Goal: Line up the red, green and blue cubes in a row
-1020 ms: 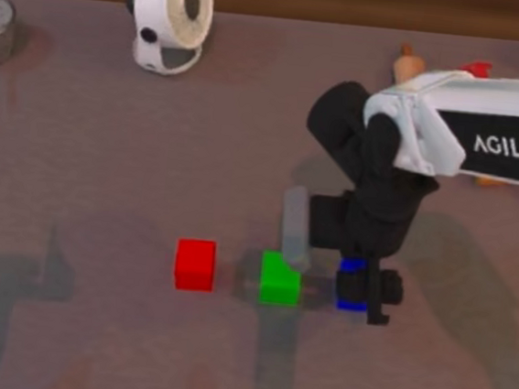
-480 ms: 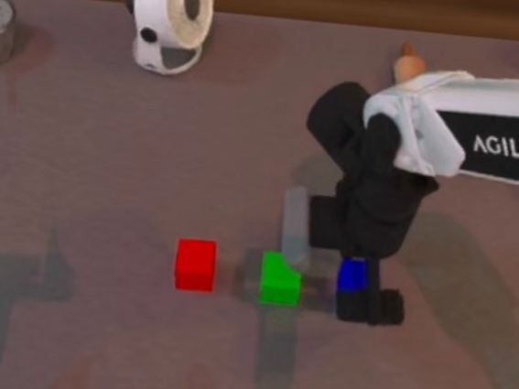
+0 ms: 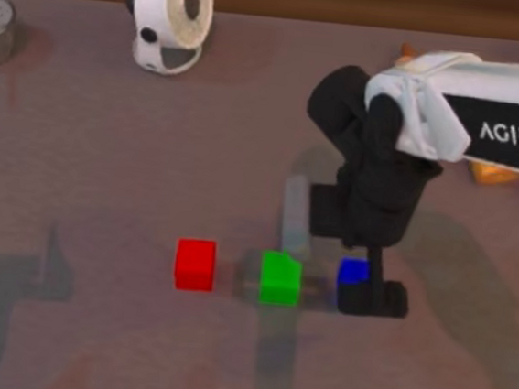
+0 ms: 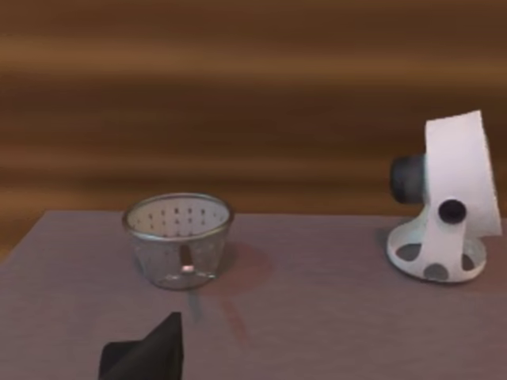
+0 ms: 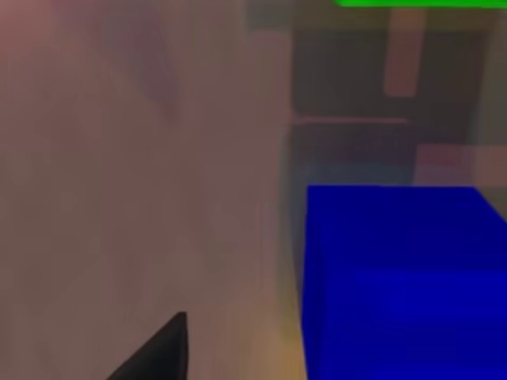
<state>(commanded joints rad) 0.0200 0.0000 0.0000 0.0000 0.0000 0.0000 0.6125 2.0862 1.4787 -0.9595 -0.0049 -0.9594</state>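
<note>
R jaws (image 3: 366, 297) apart | blue cube (image 3: 353, 272) deep blue, plain, on table

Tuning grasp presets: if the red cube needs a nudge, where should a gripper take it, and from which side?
Probably straight from above, pinching two opposite flat side faces of the red cube. It sits flat, its edges square to the row, and clear table surrounds it. The nearest neighbour, the green cube, stands apart with a gap, so fingers fit on either pair of faces.
</note>
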